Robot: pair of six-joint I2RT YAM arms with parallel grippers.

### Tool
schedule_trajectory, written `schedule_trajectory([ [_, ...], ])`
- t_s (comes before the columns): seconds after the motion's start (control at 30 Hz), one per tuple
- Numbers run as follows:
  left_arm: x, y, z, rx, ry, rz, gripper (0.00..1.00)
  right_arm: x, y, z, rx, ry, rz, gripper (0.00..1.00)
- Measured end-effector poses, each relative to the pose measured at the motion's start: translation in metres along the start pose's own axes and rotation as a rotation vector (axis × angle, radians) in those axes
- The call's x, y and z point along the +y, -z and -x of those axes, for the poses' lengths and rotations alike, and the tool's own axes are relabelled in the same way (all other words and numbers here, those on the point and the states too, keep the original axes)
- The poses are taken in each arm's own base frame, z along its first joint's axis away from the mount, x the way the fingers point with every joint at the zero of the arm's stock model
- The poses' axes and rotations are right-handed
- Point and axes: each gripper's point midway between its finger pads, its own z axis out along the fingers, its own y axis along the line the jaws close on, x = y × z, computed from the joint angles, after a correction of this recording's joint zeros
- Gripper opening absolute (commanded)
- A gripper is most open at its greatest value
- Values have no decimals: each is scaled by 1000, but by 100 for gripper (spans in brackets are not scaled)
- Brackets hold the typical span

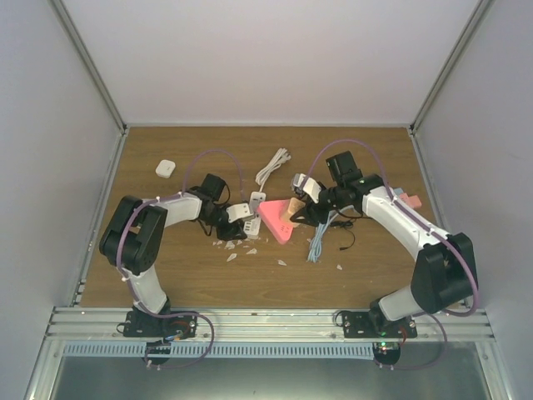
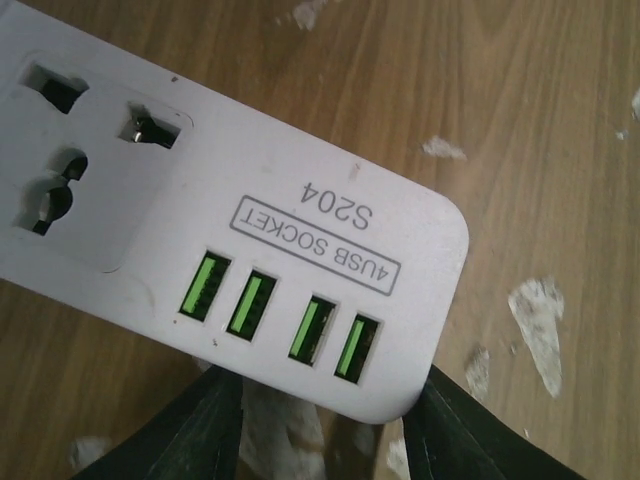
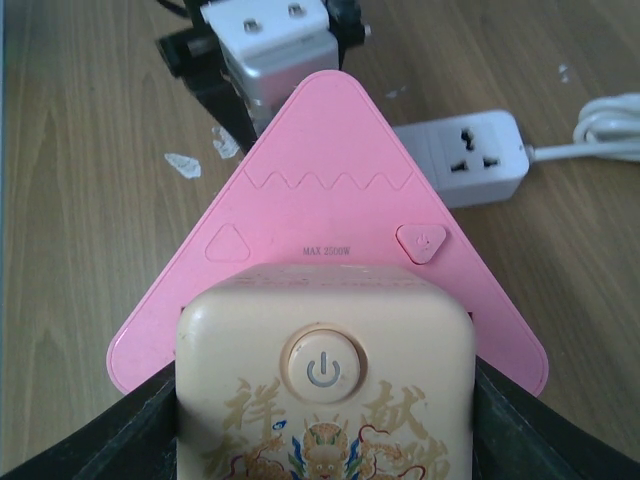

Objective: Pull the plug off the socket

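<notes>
Plug (image 3: 325, 330) (beige block, power button) is seated on the pink triangular socket (image 3: 300, 210), mid-table. In the top view it sits at the socket's 2 o'clock edge. Right gripper (image 3: 325, 425) is clamped on it, one finger per flank, and the grip looks square.

Judgement: pull straight out along the pins toward 2 o'clock, no twist, no levering. Socket looks light and loose, so it may ride along unless braced.

Left gripper (image 2: 322, 405) is at the socket's 9 o'clock, fingers straddling the end of a white USB strip (image 2: 250, 200). Can't tell if it's pinching the strip or steadying the socket at all.

Around, top view:
- The USB strip's other end at 11 o'clock, just beside the socket, with its cord coil (image 1: 274, 165) at 12.
- Blue cable (image 1: 316, 243) and black cable (image 1: 343, 237) at 4–5 o'clock, near the right wrist. Snag risk on the pull.
- White flecks (image 1: 231, 256) at 7.
- Small adapter (image 1: 166, 167) well apart at 10.
</notes>
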Motion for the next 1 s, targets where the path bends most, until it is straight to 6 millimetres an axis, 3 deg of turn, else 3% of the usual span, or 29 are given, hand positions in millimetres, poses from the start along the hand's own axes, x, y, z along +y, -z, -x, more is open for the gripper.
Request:
schedule_trajectory([
  [0.03, 1, -2, 3, -4, 3, -1, 43, -1, 1, 2, -12, 1, -7, 19],
  [0.23, 18, 2, 27, -76, 105, 18, 65, -22, 5, 16, -77, -12, -88, 18],
  [0.37, 40, 43, 48, -210, 214, 65, 79, -38, 9, 31, -130, -17, -157, 17],
  [0.5, 59, 101, 83, -360, 241, 131, 99, -53, 17, 49, -187, -18, -224, 17],
  [0.67, 49, 141, 121, -482, 255, 106, 99, -65, 34, 79, -263, 5, -282, 16],
  [0.83, 42, 162, 138, -554, 352, 89, 99, -73, 49, 109, -352, 23, -334, 15],
  [1.0, 37, 184, 154, -623, 419, 90, 99, -68, 47, 122, -384, 19, -335, 14],
])
